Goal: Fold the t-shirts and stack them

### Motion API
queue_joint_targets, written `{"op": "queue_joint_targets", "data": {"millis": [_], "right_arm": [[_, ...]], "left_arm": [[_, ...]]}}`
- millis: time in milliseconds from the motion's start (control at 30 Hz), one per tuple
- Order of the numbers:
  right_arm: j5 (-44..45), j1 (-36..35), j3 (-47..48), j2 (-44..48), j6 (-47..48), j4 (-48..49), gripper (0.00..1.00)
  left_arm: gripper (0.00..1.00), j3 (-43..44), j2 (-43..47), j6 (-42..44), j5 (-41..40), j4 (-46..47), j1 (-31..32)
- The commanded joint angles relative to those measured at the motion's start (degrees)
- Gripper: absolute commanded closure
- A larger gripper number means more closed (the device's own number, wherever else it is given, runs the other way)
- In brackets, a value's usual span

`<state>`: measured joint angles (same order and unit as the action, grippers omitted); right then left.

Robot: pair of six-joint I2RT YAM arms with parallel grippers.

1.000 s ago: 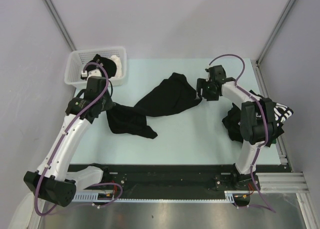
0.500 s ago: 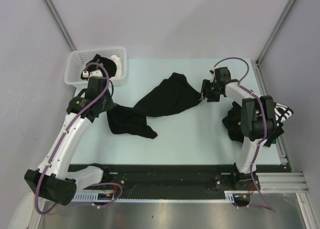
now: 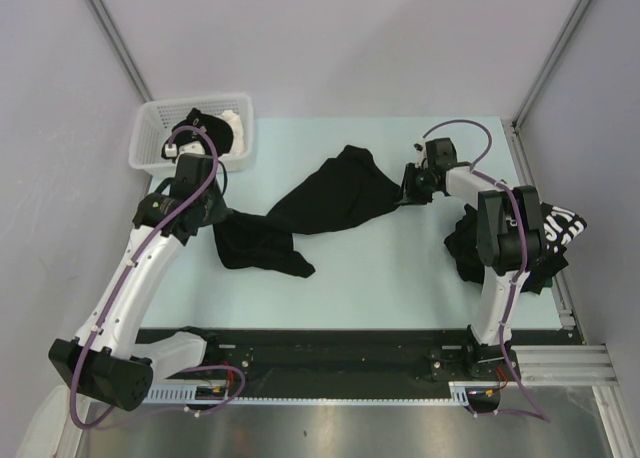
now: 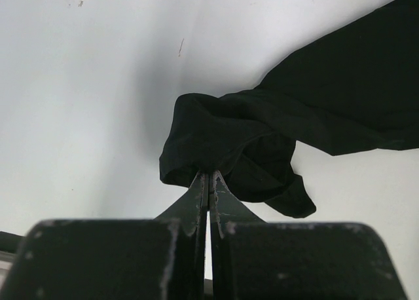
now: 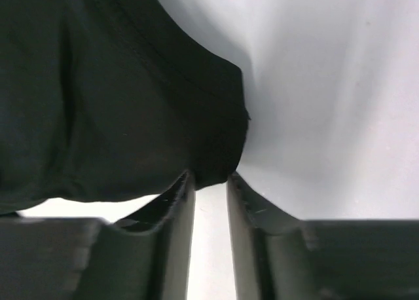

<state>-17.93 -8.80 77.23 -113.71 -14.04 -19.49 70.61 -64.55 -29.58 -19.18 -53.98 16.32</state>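
Top external view is taken first: where is the black t-shirt (image 3: 340, 193) found?
– It is seen crumpled and drawn out in a long diagonal band on the table (image 3: 380, 263), from just in front of the white slotted basket (image 3: 143, 138) and away from it to the right. A second shirt with white lettering (image 3: 560, 223) is heaped well apart from the basket, at the opposite table edge.
– And how is it held?
– The left gripper (image 4: 208, 182), at the end nearest the basket, is clenched on a bunched fold. At the end farthest from the basket the right gripper (image 5: 209, 177) is set astride a hem corner, with a narrow gap showing between its fingers. The cloth is not yet pinched there.
– How is the handling to be judged?
– Soft, light, limp cloth is expected: no shape will be kept, and sag is to be reckoned with between the two holds. Slipping is thought likely from a thin single layer, so hold is best taken at hems or shoulder seams, at two matching corners, so that the shirt can be pulled flat before any fold is made
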Motion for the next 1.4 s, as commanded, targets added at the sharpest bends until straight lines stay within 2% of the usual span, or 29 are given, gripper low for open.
{"op": "queue_joint_targets", "data": {"millis": [0, 133, 233, 433, 567, 767, 800, 833, 967, 1100, 1233, 1367], "right_arm": [[-2.4, -0.1, 0.1, -0.7, -0.1, 3.8, 0.75], [-3.2, -0.1, 0.1, -0.5, 0.4, 4.8, 0.94], [-3.4, -0.1, 0.2, 0.2, 0.2, 6.2, 1.0], [-1.6, -0.1, 2.0, 6.5, -1.1, 8.9, 1.0], [-0.5, 0.0, 8.4, 9.6, -0.7, 8.0, 1.0], [2.2, 0.2, 35.1, 5.1, 3.4, -2.9, 1.0], [3.2, 0.3, 39.0, 3.7, 4.0, -4.8, 1.0], [3.5, 0.4, 47.1, 0.7, 4.6, -8.2, 1.0], [3.3, 2.7, 57.6, -3.4, 2.4, -11.6, 1.0], [3.8, 4.3, 60.1, -3.9, 3.0, -12.9, 1.0], [3.6, 5.5, 57.3, -3.0, 3.1, -12.6, 1.0], [3.9, 6.2, 53.4, -2.3, 3.2, -11.4, 1.0]], "left_arm": [[1.0, 2.3, 0.3, -0.8, 0.4, 0.0, -0.3], [1.0, 2.0, 0.2, -0.6, -0.1, 0.3, -0.2], [1.0, 1.7, 0.3, -0.3, -1.6, 0.8, -0.3], [1.0, 4.9, -2.2, 3.4, -7.1, 4.2, -0.6], [1.0, 11.4, -8.1, 6.9, -8.2, 7.7, -4.0], [1.0, 29.0, -21.6, 7.3, -1.8, 8.7, -10.5], [1.0, 34.4, -23.8, 7.3, -1.0, 8.4, -11.0], [1.0, 37.2, -27.2, 6.9, -0.4, 7.3, -11.7], [1.0, 51.2, -34.2, 6.2, 2.4, 5.5, -12.2], [1.0, 57.1, -37.0, 6.6, 4.3, 5.7, -12.4], [1.0, 56.9, -36.0, 6.8, 5.9, 7.3, -13.2], [1.0, 53.0, -33.4, 6.9, 6.4, 7.6, -14.1]]}}
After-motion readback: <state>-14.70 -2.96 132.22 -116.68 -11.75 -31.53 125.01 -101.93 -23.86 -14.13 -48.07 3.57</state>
